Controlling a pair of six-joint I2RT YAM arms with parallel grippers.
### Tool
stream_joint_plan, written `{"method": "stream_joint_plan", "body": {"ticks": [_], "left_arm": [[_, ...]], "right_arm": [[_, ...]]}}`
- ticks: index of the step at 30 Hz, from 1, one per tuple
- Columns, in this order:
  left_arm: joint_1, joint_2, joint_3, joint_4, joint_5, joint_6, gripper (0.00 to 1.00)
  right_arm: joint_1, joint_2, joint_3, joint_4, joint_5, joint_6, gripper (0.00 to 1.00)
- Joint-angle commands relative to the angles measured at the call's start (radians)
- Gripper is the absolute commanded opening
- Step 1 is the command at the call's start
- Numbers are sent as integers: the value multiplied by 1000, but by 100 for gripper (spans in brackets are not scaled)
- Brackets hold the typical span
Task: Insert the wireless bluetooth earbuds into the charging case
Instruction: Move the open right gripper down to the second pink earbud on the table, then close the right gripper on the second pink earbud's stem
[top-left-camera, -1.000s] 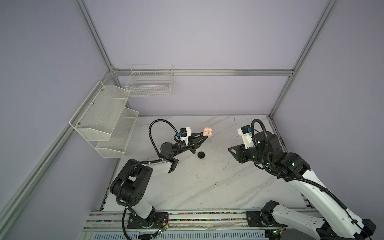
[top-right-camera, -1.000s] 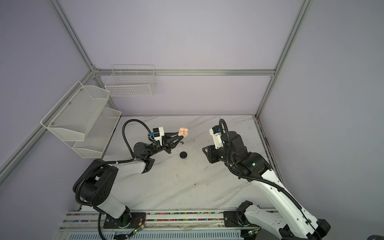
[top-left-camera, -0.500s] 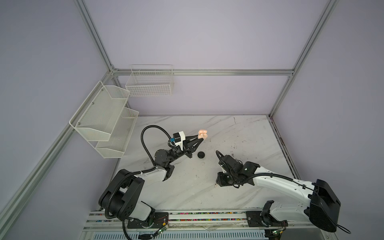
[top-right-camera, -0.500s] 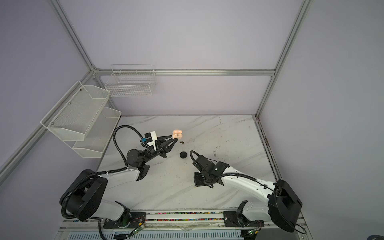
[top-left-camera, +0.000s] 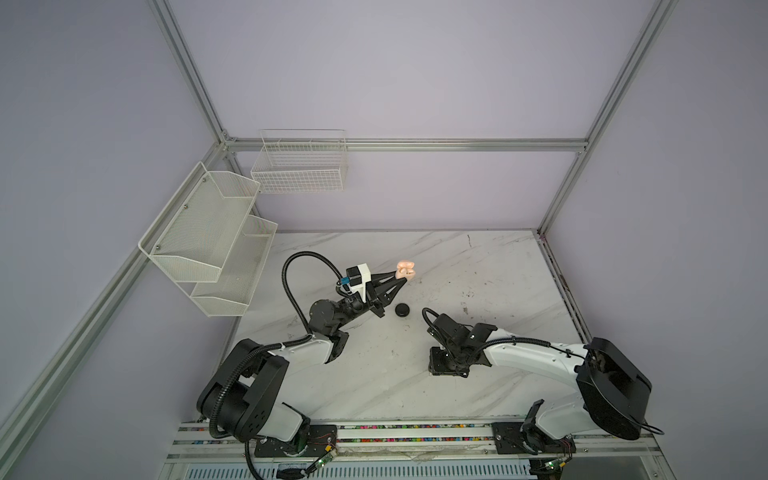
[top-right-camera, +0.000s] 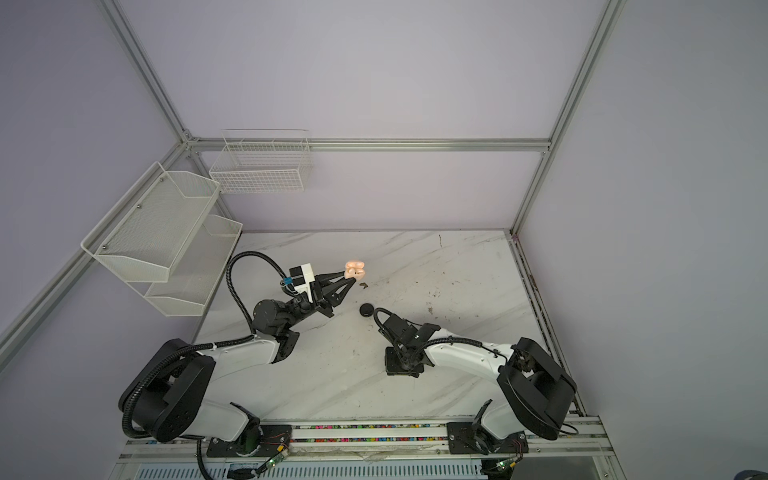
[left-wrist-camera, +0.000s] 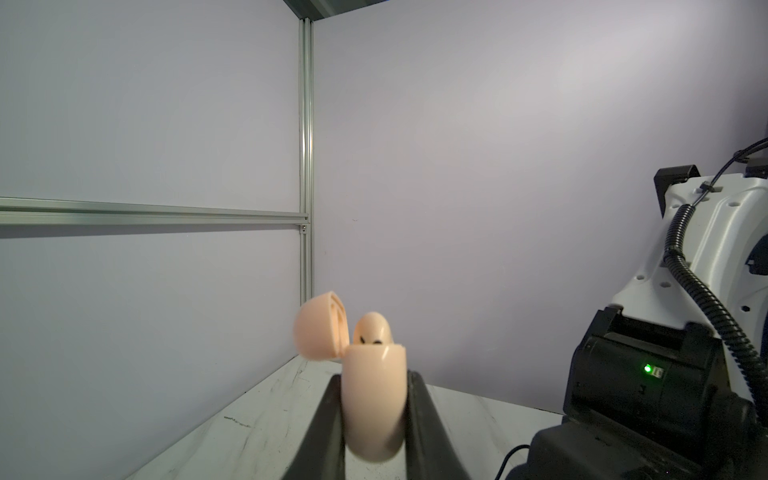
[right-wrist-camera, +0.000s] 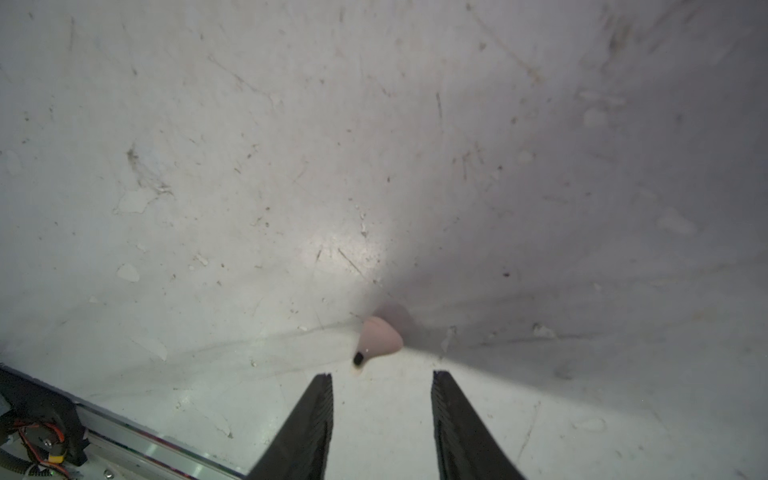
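Your right arm had swung down from a raised pose farther back a second earlier, and its wrist now hung low over the near middle of the marble table (top-left-camera: 478, 266). From the right wrist, the right gripper (right-wrist-camera: 381, 374) pointed at the tabletop with its jaws apart and nothing between them. One pale pink earbud (right-wrist-camera: 380, 343) lay flat on the marble just ahead of the fingertips, roughly in line with the gap, its dark tip toward the jaws.

You could have lost it from here. Closing at that spot would likely have caught nothing, since the bud sat beyond the tips. It looked small, rounded and smooth, so an off-centre pinch against the hard surface could have squirted it away, and reaching too low could have jammed the tips on the stone.

Farther off, your left gripper (left-wrist-camera: 374, 376) was clamped on the body of the pink charging case (left-wrist-camera: 374, 419), held up off the table with its lid (left-wrist-camera: 318, 332) hinged open and a second pink earbud (left-wrist-camera: 372, 330) already seated. A hard push during insertion could have twisted the case in that grip or knocked the lid shut. Just below those jaws, a closed black case (top-left-camera: 401, 310) sat on the table.

Compared with a second before, the left arm had drawn the held case slightly back toward its own base; the black case had not moved.
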Motion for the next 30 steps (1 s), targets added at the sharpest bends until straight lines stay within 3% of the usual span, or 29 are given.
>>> {"method": "stream_joint_plan", "body": {"ticks": [1, 30], "left_arm": [[-3, -31, -41, 67, -14, -8, 0], [-3, -35, -53, 66, -32, -7, 0]], "right_arm": [[2, 20, 32, -3, 28, 13, 43], [34, 132, 92, 38, -4, -13, 37]]}}
